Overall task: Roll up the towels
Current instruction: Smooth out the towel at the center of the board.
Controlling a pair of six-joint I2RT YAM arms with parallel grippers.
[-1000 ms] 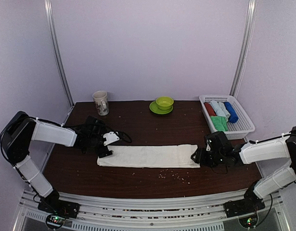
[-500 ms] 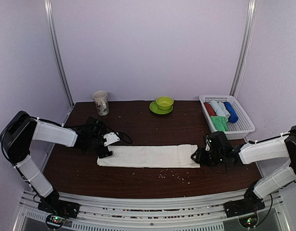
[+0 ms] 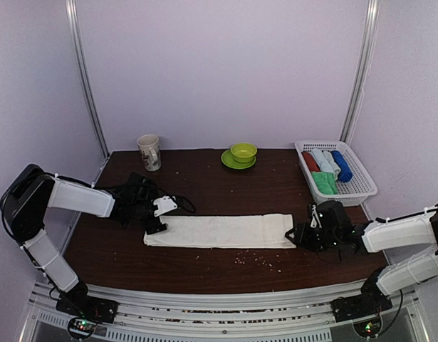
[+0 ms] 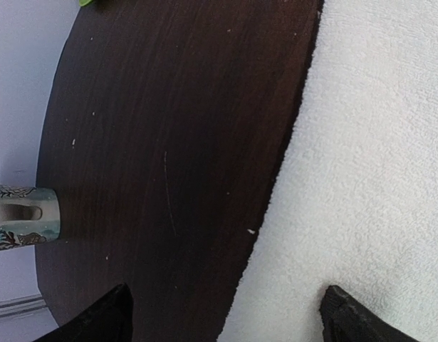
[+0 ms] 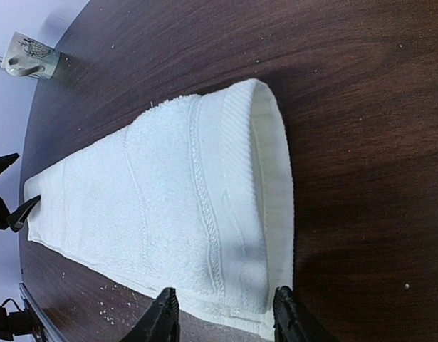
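Long cream-white cloth towel (image 3: 222, 231) lies flat nr your table's (image 3: 204, 182) front edge: left gripper (image 4: 226, 320) wide open, right gripper (image 5: 226, 317) half-open astride its end, prob. to start rolling.

– Is it bright in there?
– Yes. Soft light comes from up high. The shadows are small and faint.
– Any shine?
– A pale shine on the far side of the dark table (image 5: 169, 43).
– Anything blurry?
– The cream-white towel (image 4: 375, 178) looks a bit fuzzy up close. The table edge bends round in both wrist views.
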